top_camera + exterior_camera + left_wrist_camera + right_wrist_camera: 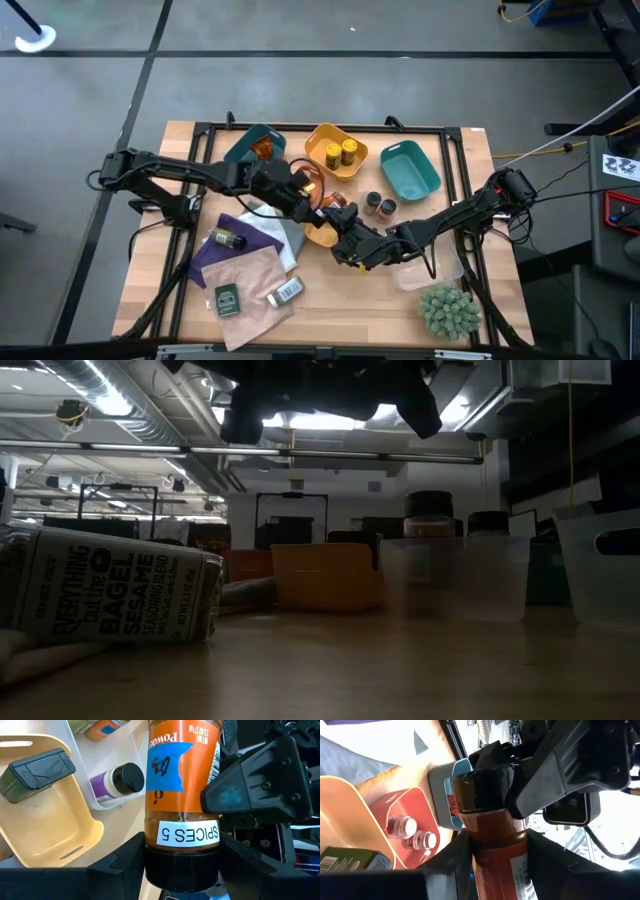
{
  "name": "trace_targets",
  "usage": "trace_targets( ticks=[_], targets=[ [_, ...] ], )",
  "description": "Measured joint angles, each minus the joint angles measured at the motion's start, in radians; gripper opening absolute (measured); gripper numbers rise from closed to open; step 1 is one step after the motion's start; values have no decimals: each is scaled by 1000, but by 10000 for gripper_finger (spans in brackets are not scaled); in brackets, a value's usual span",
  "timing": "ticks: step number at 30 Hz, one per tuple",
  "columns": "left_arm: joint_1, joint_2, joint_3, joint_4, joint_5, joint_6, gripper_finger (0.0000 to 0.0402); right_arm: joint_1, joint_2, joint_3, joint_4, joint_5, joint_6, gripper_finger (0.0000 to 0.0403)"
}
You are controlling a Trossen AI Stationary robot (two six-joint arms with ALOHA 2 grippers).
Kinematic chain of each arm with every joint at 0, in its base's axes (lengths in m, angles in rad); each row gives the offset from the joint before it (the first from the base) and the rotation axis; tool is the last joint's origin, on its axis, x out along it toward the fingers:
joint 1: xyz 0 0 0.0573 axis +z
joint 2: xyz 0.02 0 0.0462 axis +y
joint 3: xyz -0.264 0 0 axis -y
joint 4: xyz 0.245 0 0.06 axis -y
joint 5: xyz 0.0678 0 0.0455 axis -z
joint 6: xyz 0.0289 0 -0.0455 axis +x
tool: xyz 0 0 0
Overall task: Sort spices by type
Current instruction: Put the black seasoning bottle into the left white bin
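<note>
both grippers pinch one orange spice jar (pixel 182 795) mid-table above the trays: left gripper (pixel 182 865) on the dark lid end, right gripper (pixel 495 850) on the body. risk: opposing pulls twist the lid loose, or early release drops it.

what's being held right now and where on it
An orange spice jar, by both hands: the left hand grips its dark lid end, the right hand grips its body.

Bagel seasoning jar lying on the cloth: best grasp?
Top-down, across the mid-body of the bagel seasoning jar, grip square to its long axis: it lies on its side on the cloth. Left hand and right hand both hold the orange jar now.
</note>
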Motion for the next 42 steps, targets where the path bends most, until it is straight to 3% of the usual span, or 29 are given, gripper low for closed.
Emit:
trace_targets(
  ticks=[21,42],
  targets=[
    [59,-11,0,11,94,-9,212,0,0,2,-2,50,145,156],
    [142,-18,1,-102,323,21,212,-2,0,0,-23,73,189,156]
  ],
)
